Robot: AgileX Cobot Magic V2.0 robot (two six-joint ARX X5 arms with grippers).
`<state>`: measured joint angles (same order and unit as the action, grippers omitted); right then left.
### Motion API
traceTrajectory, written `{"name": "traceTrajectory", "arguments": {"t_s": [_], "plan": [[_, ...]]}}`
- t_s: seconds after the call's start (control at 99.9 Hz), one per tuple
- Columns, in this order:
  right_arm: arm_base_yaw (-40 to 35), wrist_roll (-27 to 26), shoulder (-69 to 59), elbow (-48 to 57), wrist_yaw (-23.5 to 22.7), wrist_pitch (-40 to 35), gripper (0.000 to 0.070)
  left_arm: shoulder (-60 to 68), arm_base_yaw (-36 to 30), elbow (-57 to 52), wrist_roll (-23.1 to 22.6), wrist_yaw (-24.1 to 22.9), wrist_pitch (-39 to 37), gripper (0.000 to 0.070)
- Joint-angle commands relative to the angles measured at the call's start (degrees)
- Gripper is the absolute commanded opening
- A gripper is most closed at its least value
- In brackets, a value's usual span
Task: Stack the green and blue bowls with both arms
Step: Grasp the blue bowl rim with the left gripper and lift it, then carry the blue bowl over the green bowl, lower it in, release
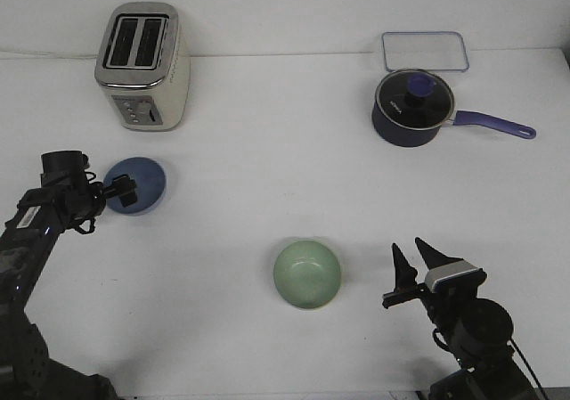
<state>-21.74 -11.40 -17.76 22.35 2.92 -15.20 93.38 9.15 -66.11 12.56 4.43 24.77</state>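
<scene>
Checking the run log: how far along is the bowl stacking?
Nothing is stacked yet. The blue bowl and green bowl sit apart on the white table. In hand: the left gripper is at the blue bowl's rim; grip unclear. The right gripper is open beside the green bowl. Left: lift and nest.

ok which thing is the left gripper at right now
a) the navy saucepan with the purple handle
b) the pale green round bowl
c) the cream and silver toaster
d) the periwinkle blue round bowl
d: the left gripper sits over the near rim of the periwinkle blue round bowl, while the pale green round bowl lies apart, mid-table.
</scene>
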Motion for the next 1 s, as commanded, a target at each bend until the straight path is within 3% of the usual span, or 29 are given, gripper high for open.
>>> {"name": "traceTrajectory", "arguments": {"t_s": [0.0,0.08,0.22,0.37,0.661,0.811,0.991], "plan": [[-0.37,-0.57,-0.24,0.33,0.07,0.39,0.0319,2.27,0.11,-0.94,-0.94,0.15,-0.50,0.0527],[-0.35,-0.57,-0.24,0.33,0.07,0.42,0.0319,3.78,0.11,-0.94,-1.01,0.24,-0.96,0.0409],[-0.35,-0.57,-0.24,0.33,0.07,0.39,0.0319,4.46,0.11,-0.94,-1.97,1.68,-1.60,0.0000],[-0.35,-0.57,-0.24,0.33,0.09,0.42,0.0319,2.16,-0.11,-1.14,-2.89,2.97,-1.95,0.0014],[-0.35,-0.57,-0.24,0.33,0.09,0.37,0.0319,-12.87,-4.02,-1.14,-1.95,12.31,-0.87,0.0014],[-0.35,-0.57,-0.26,0.33,0.09,0.37,0.0319,-20.76,-10.80,-1.14,-1.07,14.71,2.08,0.0014],[-0.35,-0.57,-0.26,0.33,0.09,0.37,0.0319,-23.71,-23.93,-1.14,1.77,18.12,4.09,0.0014]]}}
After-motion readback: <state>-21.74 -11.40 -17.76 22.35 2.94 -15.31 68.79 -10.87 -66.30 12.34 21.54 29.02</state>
